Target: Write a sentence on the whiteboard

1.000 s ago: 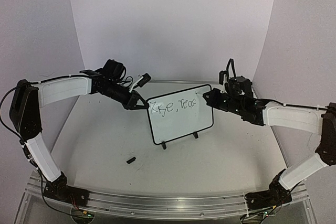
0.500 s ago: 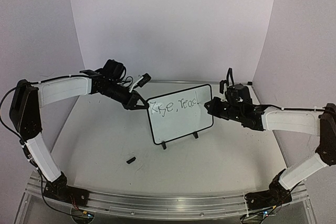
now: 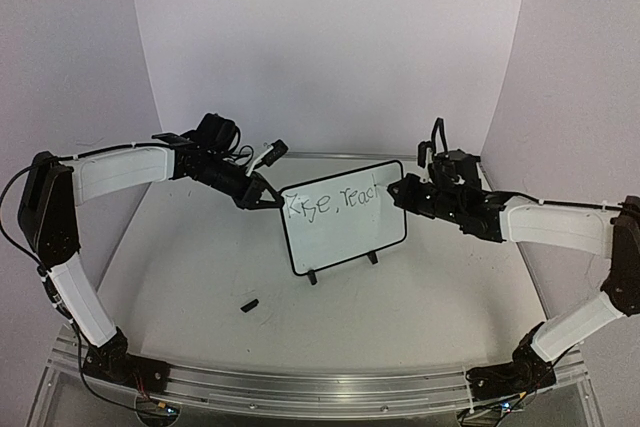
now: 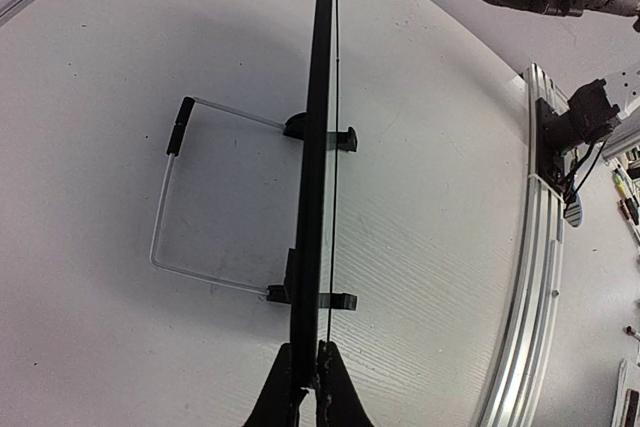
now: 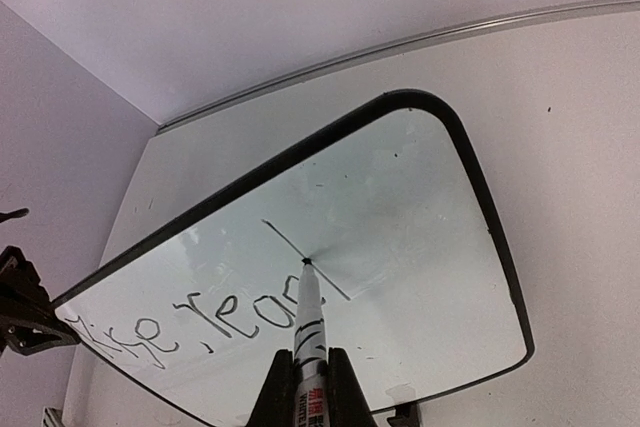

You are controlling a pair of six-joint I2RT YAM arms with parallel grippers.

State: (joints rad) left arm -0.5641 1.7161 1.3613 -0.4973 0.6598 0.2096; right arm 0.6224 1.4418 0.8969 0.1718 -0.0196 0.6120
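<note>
The whiteboard stands tilted on its two black feet mid-table. Its dark lettering reads "Rise, reac" with a fresh stroke after it. My left gripper is shut on the board's upper left edge; in the left wrist view the board runs edge-on between the jaws. My right gripper is shut on a white marker. The marker's tip touches the board on a long diagonal stroke right of the lettering.
A small black marker cap lies on the table in front of the board. A clear wire stand props the board from behind. An aluminium rail runs along the near table edge. Pale walls enclose the table.
My right gripper dipped down the board's right side and came back up, leaving a long stroke after "reac". The left gripper and the board have not moved.
</note>
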